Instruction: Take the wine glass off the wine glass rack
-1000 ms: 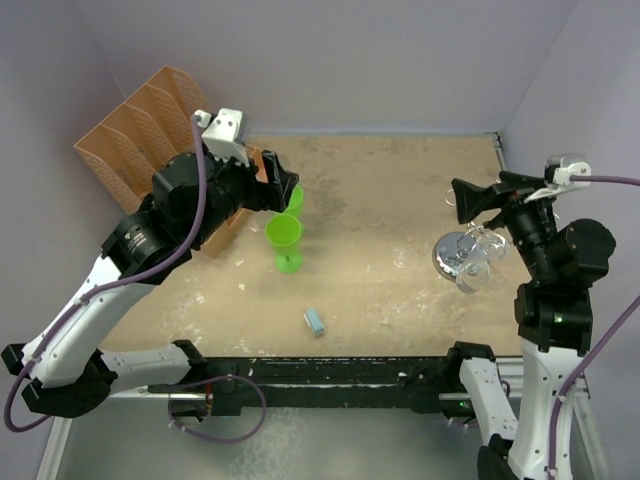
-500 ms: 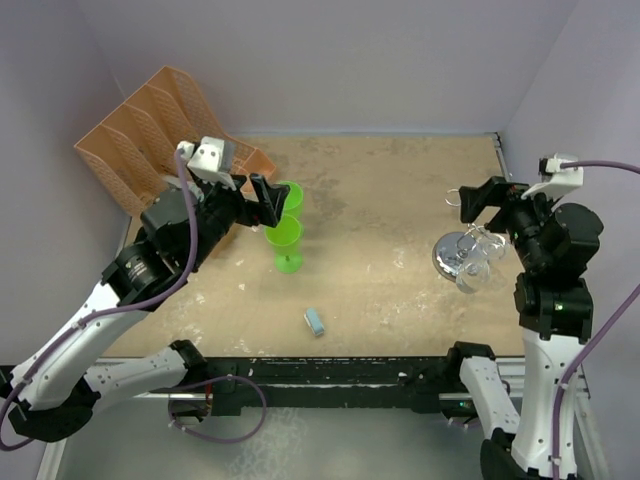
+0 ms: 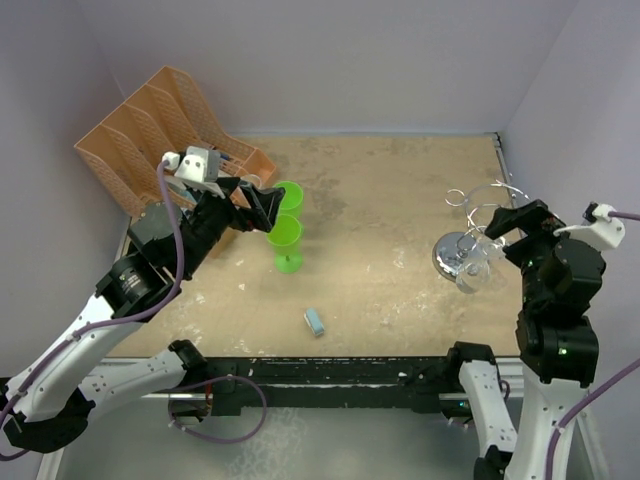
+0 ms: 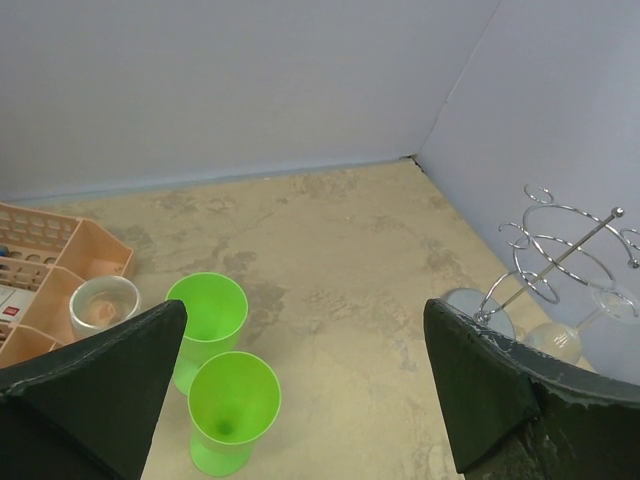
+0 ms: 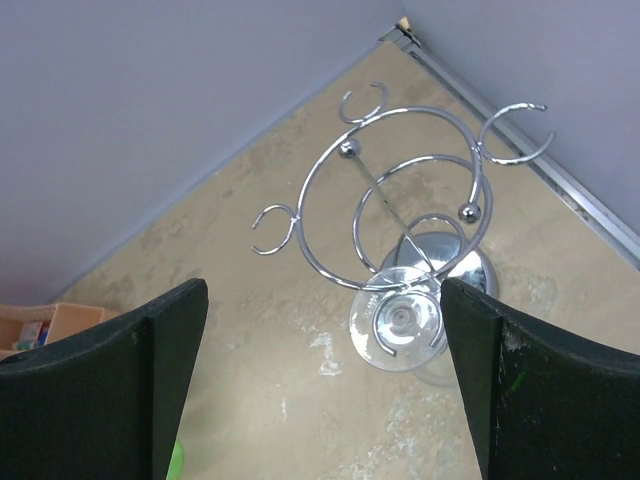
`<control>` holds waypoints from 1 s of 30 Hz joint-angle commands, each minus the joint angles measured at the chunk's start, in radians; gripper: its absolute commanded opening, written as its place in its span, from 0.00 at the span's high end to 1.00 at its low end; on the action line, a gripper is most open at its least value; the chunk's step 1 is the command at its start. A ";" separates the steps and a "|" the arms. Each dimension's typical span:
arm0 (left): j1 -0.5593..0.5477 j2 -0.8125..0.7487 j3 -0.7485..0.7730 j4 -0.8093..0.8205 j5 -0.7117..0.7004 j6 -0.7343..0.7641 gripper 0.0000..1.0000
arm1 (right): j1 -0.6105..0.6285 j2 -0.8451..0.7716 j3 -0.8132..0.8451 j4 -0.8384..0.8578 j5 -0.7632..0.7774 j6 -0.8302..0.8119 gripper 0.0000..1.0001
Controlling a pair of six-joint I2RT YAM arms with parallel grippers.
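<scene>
Bench (image 3: 400, 190): sandy, mottled surface, walled in pale purple. Clock directions are read from the top view, with 12 at the far wall and 6 at the arm bases.

Left arm: comes in from 7 o'clock and is raised over the bench's 9 o'clock side. Left fingers (image 4: 100, 390) are spread wide with nothing between them, above and just beside the green cups.

Right arm: stands at 4 o'clock. Right fingers (image 5: 110, 390) are also spread wide and empty, hanging over the rack from its 3 o'clock side, touching neither wire nor glass.

Orange file organizer (image 3: 140, 125): at 10 o'clock against the left wall, with slanted dividers. A small clear cup (image 4: 104, 305) sits in its low front tray.

Wine glass rack (image 3: 448, 258): at 3 o'clock near the right wall. It has a round chrome base, a leaning central post with ball ends, and curled wire loops on top.

Two green cups (image 3: 284, 232): goblet-shaped and upright, left of centre, one just beside the other along the 12–6 line.

Wine glass (image 5: 397, 320): clear, on the rack. It hangs bowl-down with its foot caught in a wire loop on the rack's 6 o'clock side, over the chrome base.

Small blue object (image 3: 315, 321): lies alone at 6 o'clock, well apart from the cups. Too small to tell what it is.
</scene>
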 commanded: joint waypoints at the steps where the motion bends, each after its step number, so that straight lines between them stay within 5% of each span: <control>1: 0.005 -0.017 -0.002 0.060 0.015 -0.004 0.00 | 0.003 0.011 -0.058 -0.043 0.133 0.123 0.00; 30: 0.038 0.018 -0.013 0.063 0.032 -0.004 0.00 | 0.003 0.141 -0.196 0.030 0.051 -0.034 0.02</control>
